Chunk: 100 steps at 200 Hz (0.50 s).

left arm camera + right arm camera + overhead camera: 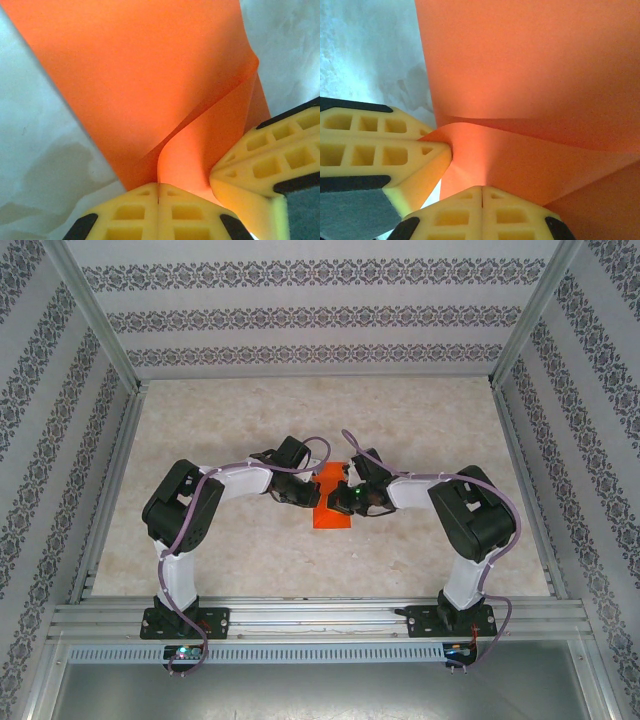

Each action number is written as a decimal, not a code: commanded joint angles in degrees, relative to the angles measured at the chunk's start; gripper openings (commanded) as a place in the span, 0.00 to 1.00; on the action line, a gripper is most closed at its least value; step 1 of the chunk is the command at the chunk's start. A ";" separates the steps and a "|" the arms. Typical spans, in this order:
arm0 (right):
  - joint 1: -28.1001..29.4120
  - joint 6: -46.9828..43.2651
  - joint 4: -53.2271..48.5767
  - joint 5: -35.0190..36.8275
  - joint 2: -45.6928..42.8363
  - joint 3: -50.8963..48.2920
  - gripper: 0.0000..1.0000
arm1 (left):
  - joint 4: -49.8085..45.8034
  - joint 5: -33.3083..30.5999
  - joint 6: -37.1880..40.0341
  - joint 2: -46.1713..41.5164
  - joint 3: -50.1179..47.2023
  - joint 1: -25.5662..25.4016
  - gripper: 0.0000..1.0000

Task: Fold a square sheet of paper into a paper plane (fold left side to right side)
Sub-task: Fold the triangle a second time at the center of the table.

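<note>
- Square sheet of paper (332,514), bright orange-red, lies on the table (240,550) between the two arms, with part of it lifted into a curved flap.
- Left gripper (158,189): we see its yellow jaws clamped together on the flap's edge.
- Right gripper (482,190): jaws pressed tight, seemingly nipping the same flap, just beside the left's.

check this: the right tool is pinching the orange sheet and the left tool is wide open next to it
Not quite: the left tool is shut on the square sheet of paper, not open, as the left wrist view shows. The right tool is pinching it, as you said.
</note>
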 commanded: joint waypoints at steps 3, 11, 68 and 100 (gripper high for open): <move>0.74 0.01 -1.01 1.31 1.35 -1.31 0.00 | -2.14 -1.70 0.94 2.37 -0.34 0.37 0.00; 0.74 0.06 -1.01 1.42 1.27 -1.55 0.00 | -2.05 -1.62 0.78 2.29 -0.36 0.32 0.00; 0.73 0.38 -0.83 1.95 1.26 -2.80 0.00 | -2.24 -1.99 -0.46 -0.93 1.32 0.52 0.15; 0.64 0.38 -0.65 2.04 1.18 -3.07 0.00 | -4.23 -3.87 -0.89 -5.09 2.66 1.18 0.23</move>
